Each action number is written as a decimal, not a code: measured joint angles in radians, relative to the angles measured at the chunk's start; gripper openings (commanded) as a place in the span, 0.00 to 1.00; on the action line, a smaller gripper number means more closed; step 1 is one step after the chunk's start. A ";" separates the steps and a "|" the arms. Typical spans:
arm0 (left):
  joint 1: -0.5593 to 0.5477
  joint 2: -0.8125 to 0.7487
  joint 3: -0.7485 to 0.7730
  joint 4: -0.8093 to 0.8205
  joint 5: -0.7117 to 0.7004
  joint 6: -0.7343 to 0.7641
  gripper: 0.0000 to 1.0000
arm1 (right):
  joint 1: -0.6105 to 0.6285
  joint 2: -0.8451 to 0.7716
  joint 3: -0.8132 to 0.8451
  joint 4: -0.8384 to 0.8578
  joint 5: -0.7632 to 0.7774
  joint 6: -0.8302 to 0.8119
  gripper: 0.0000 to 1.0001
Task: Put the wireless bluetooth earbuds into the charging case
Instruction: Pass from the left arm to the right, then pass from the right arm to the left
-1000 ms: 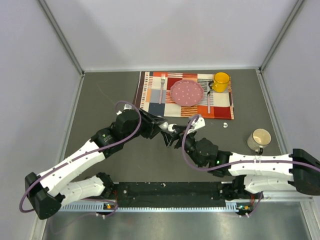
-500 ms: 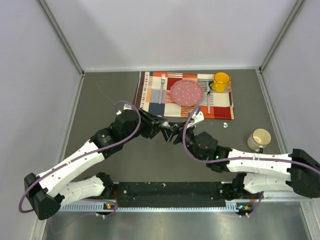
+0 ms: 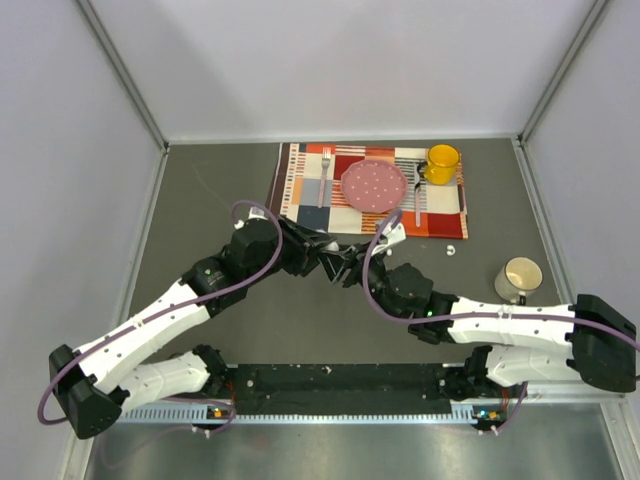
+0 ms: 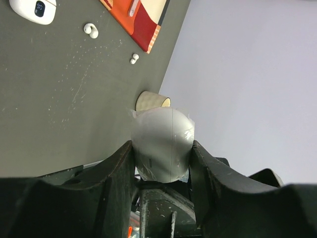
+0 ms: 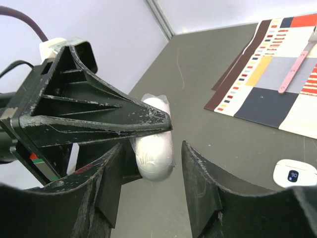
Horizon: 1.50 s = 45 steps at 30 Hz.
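Observation:
My left gripper is shut on a closed white pebble-like charging case and holds it above the table at mid-table. My right gripper is open, with its fingers on either side of that case and not touching it. In the top view the right gripper meets the left one. Two tiny white earbuds lie on the dark table in the left wrist view: one near the mat, one further right. One earbud shows in the top view.
A second white case with a small display lies on the table near the mat. The striped placemat carries a pink plate, a yellow mug, a fork and a spoon. A beige cup stands at the right.
My right gripper has closed partway beside the left gripper and now straddles the held case. The left arm has barely moved.

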 measured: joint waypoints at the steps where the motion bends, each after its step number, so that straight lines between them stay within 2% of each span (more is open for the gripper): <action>1: 0.000 0.000 0.000 0.002 0.000 0.000 0.02 | -0.001 0.000 0.000 0.008 0.000 0.000 0.46; 7: 0.000 0.000 0.000 0.011 0.000 -0.004 0.02 | -0.010 -0.001 -0.003 0.048 0.002 -0.001 0.27; 13: 0.000 0.000 0.000 0.014 -0.001 -0.004 0.02 | -0.016 -0.002 -0.005 0.047 0.002 -0.008 0.29; 14: 0.000 0.000 0.000 0.014 -0.001 -0.004 0.02 | -0.016 -0.002 -0.005 0.047 0.002 -0.008 0.25; 15: 0.000 0.000 0.000 0.014 -0.001 -0.004 0.02 | -0.016 -0.002 -0.005 0.047 0.002 -0.008 0.12; 18: 0.000 0.000 0.000 0.014 0.000 -0.004 0.02 | -0.016 -0.003 -0.008 0.048 0.000 -0.008 0.00; 19: 0.000 0.000 -0.001 0.014 0.000 -0.004 0.03 | -0.016 -0.004 -0.009 0.048 0.000 -0.007 0.00; 22: 0.000 0.000 -0.005 0.022 0.003 -0.002 0.14 | -0.016 -0.010 -0.010 0.043 -0.003 -0.006 0.00; 23: 0.000 -0.001 -0.010 0.032 0.005 0.002 0.27 | -0.017 -0.014 -0.010 0.039 -0.004 -0.006 0.00; 26: -0.002 -0.013 -0.044 0.104 0.018 0.039 0.59 | -0.018 -0.049 -0.017 0.008 -0.014 -0.010 0.00; 29: -0.008 -0.028 -0.063 0.163 0.019 0.095 0.72 | -0.018 -0.100 -0.018 -0.032 -0.032 -0.003 0.00; 31: -0.006 -0.043 -0.066 0.193 0.003 0.138 0.85 | -0.021 -0.152 -0.018 -0.053 -0.055 0.003 0.00; 39: 0.008 -0.091 -0.067 0.293 -0.027 0.347 0.93 | -0.069 -0.286 -0.015 -0.189 -0.182 0.037 0.00; 43: 0.021 -0.112 -0.068 0.313 -0.025 0.468 0.94 | -0.138 -0.340 -0.008 -0.306 -0.337 0.056 0.00; 45: 0.026 -0.129 -0.070 0.329 -0.013 0.534 0.95 | -0.204 -0.365 0.013 -0.369 -0.462 0.071 0.00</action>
